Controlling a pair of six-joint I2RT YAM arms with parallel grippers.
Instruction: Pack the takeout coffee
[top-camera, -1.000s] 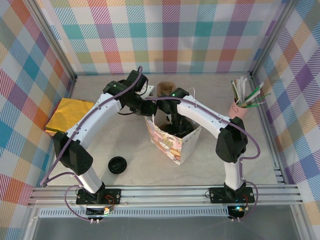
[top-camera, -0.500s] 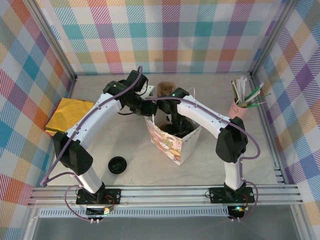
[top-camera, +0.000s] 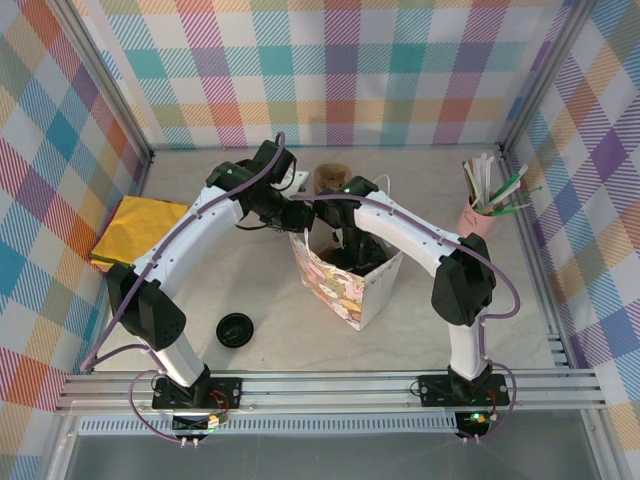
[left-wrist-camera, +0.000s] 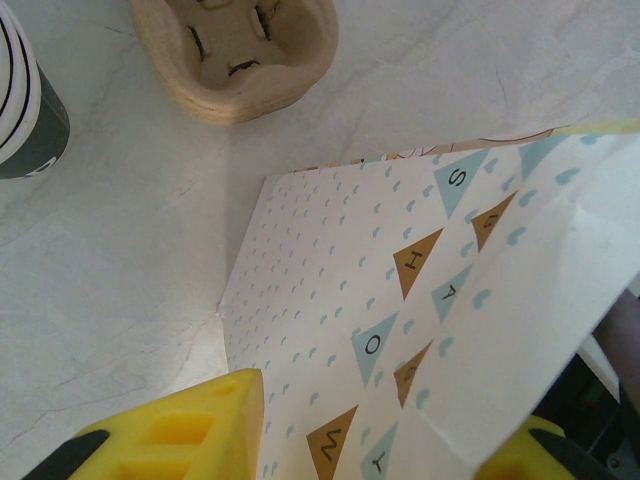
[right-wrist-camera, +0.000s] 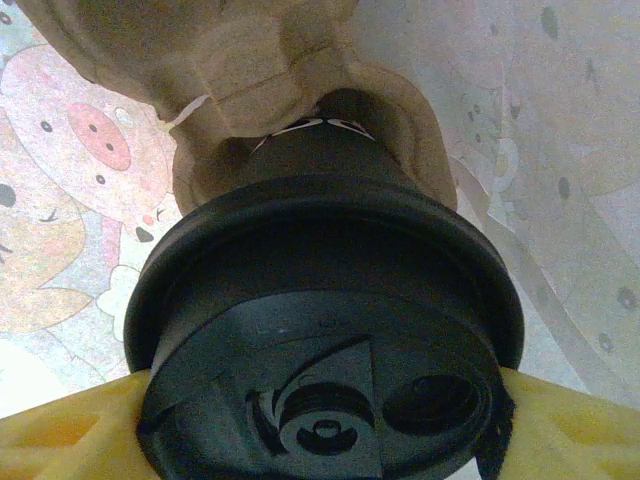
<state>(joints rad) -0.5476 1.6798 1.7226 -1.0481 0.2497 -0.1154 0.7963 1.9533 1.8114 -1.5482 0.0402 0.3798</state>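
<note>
Coffee (right-wrist-camera: 320, 330) is hanging inside the bag (top-camera: 345, 285), lid up, with the right claw (right-wrist-camera: 320, 425) pressing its yellow fingers (right-wrist-camera: 60, 440) against both sides of the black lid. A cardboard tray (right-wrist-camera: 250, 60) is lying on the bag's floor, and the cup's base is sitting in or just over one of its wells; I cannot tell whether it is resting there yet. The left claw (left-wrist-camera: 370, 455) is standing partly open at the bag's rim, one finger on each side of the paper wall, gripping nothing that I can see. By my judgement the packing is nearing its end: the cup is inside the bag, and seating it, letting go and lifting the arm out are remaining.
</note>
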